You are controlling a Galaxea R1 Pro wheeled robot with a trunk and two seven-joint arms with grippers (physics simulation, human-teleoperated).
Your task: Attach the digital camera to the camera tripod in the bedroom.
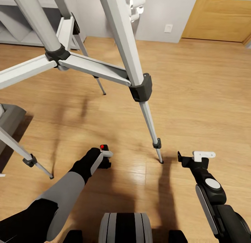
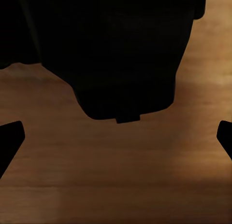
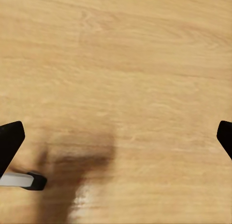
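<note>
Head view: digital camera (image 1: pixel 104 155) – red button up, in left gripper (image 1: pixel 105 158), jaws clamping it.
Right gripper (image 1: pixel 196 157): jaws spread, holding nothing.
Camera tripod (image 1: pixel 139 82): legs splayed on the floor (image 1: pixel 195 96).

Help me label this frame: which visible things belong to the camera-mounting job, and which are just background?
Job:
- digital camera, at the left end effector
- camera tripod
- right end effector, holding nothing

Background:
- wooden door
- wall socket
- wood floor
</note>
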